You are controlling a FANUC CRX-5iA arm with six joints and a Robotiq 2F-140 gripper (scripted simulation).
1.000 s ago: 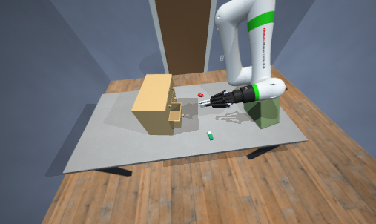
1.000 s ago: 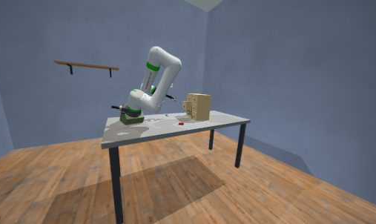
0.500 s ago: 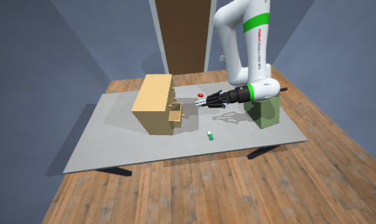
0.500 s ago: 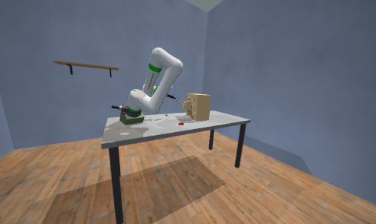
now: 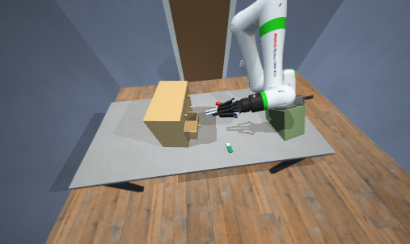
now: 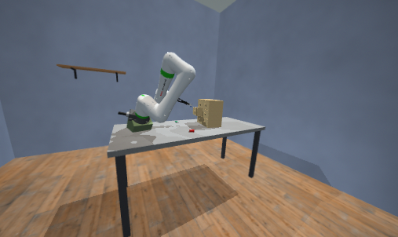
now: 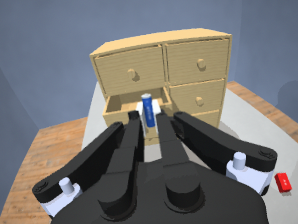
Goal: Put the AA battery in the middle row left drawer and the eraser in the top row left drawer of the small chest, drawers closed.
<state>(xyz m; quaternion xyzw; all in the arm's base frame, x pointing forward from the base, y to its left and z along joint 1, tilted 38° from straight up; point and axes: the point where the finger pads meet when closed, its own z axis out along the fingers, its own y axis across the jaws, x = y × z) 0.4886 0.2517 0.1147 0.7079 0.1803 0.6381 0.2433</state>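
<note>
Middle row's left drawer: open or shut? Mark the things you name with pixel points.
Open. The middle-row left drawer (image 5: 196,124) (image 7: 116,112) stands out from the chest (image 5: 166,101) (image 6: 214,114) (image 7: 223,60), its inside visible from the top and wrist views.

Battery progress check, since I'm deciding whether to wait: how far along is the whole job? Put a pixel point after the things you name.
The middle row's left drawer (image 5: 191,125) (image 7: 137,101) already stands open. In hand is the blue battery (image 7: 148,111), between the gripper's (image 5: 208,112) (image 6: 191,104) (image 7: 148,114) fingertips, short of that drawer. Left: dropping it in, the top-left drawer (image 7: 131,71), which looks shut, the eraser, likely the green-and-white piece (image 5: 229,148) on the table, and closing up.
</note>
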